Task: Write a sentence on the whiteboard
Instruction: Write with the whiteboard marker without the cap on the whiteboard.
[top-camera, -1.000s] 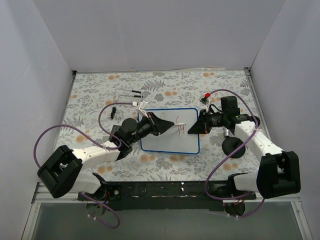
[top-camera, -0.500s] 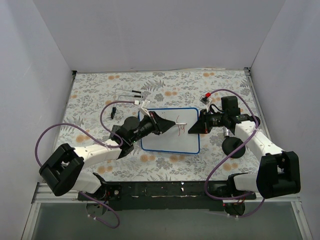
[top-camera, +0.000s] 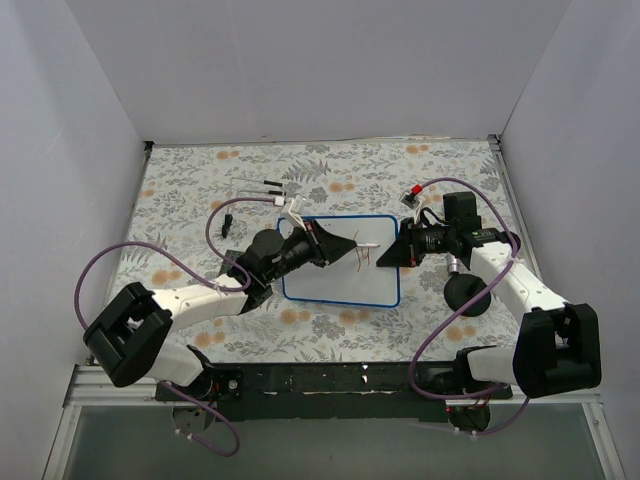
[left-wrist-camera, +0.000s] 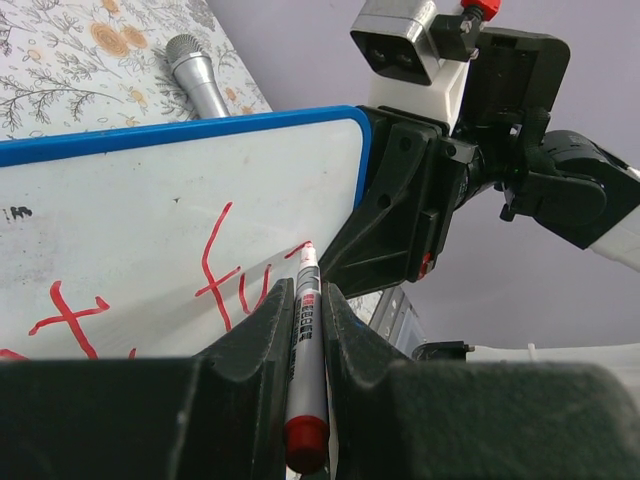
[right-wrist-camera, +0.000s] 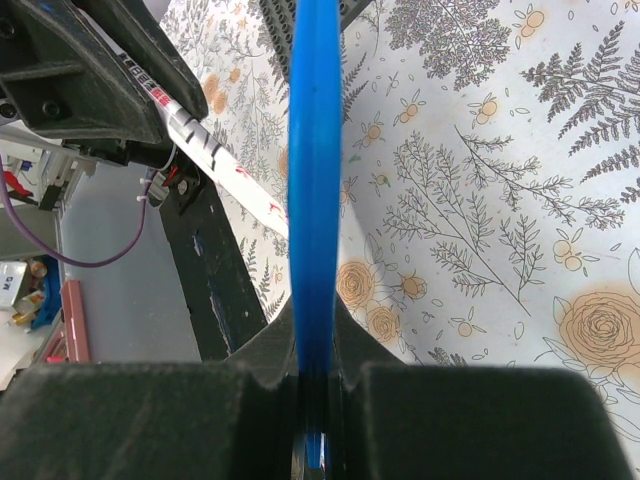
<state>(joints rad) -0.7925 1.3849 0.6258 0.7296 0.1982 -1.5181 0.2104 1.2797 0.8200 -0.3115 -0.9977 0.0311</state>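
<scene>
The whiteboard (top-camera: 345, 280), white with a thin blue rim, is held up above mid-table. My left gripper (top-camera: 347, 244) is shut on a red-capped marker (left-wrist-camera: 305, 360), its tip touching the board (left-wrist-camera: 150, 210) beside the red lettering "fu" (left-wrist-camera: 235, 275). The lettering also shows as small red strokes in the top view (top-camera: 360, 255). My right gripper (top-camera: 385, 256) is shut on the board's right blue rim (right-wrist-camera: 315, 190), seen edge-on in the right wrist view. Most of the sentence is hidden under the left gripper.
A silver microphone-like object (left-wrist-camera: 200, 85) lies beyond the board. Small black and white parts (top-camera: 272, 188) lie at the back left. A black round object (top-camera: 466, 292) sits by the right arm. The table carries a floral cloth (top-camera: 330, 165).
My left gripper has crept to the right across the board with the marker. The right gripper and the board have held still.
</scene>
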